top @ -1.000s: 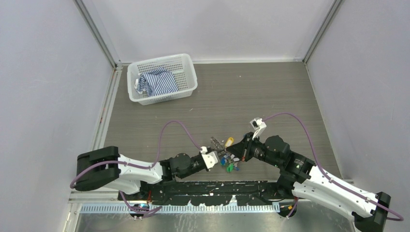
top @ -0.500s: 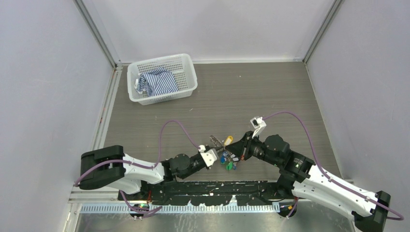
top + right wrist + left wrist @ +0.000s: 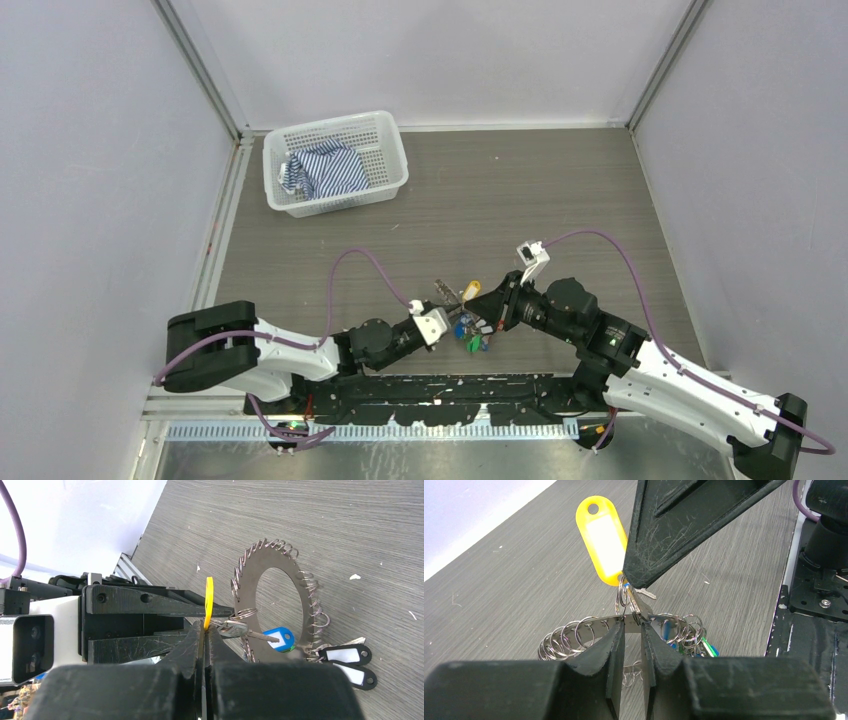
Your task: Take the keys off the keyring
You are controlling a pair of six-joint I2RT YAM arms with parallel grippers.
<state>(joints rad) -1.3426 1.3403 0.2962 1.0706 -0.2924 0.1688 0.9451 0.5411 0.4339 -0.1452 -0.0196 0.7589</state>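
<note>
The keyring (image 3: 245, 580) is a flat metal ring fringed with small split rings, held tilted above the table between both grippers (image 3: 462, 318). My left gripper (image 3: 633, 625) is shut on its rim, with a narrow gap between the jaws; the band (image 3: 601, 623) crosses its fingertips. My right gripper (image 3: 204, 630) is shut on a yellow tag (image 3: 208, 600), which also shows in the left wrist view (image 3: 601, 540). That tag's silvery key (image 3: 235, 628) hangs from the ring by a split ring. Other keys with blue (image 3: 277, 637) and black (image 3: 345, 655) tags hang from the ring.
A white mesh basket (image 3: 385, 130) holding a striped cloth (image 3: 325, 170) stands at the back left. The grey walls close in the table on three sides. The arms' base rail (image 3: 440, 385) lies just in front of the keys.
The left gripper has barely moved, and the bunch of keys looks much the same. The grips have not changed.
</note>
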